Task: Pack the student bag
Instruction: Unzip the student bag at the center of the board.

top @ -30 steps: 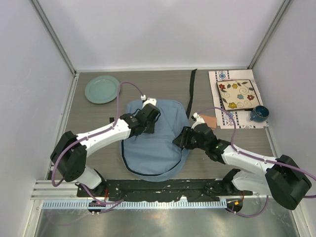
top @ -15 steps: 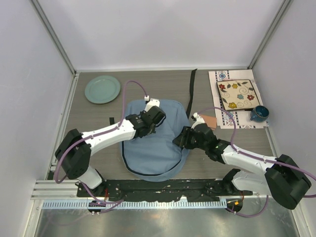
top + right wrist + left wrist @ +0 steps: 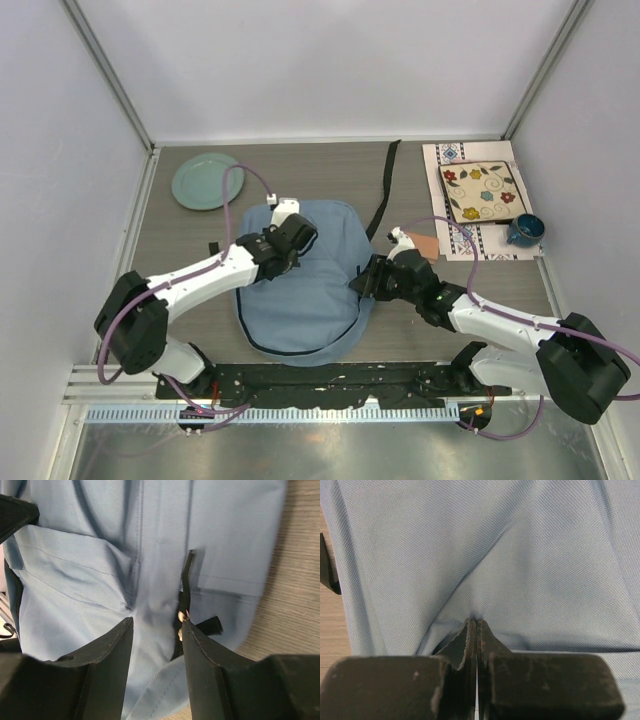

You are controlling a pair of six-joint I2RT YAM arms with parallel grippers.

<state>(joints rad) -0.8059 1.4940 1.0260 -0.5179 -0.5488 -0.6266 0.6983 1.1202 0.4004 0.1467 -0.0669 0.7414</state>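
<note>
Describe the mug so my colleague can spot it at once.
From the bag in the middle, look to the far right corner, where a patterned mat lies. A square floral plate sits on it, and the mug stands just nearer than that plate, by the mat's right edge. It is the only small, round, dark blue thing there.

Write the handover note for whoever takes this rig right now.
Left tool: shut, pinching top fabric of the student bag.
Right tool: jaws apart at the bag's right edge, no clear grip.
Bag lies flat mid-table and looks closed. Green plate far left; blue mug far right.
Done: nothing visibly packed.
To do: open bag, load items.
</note>
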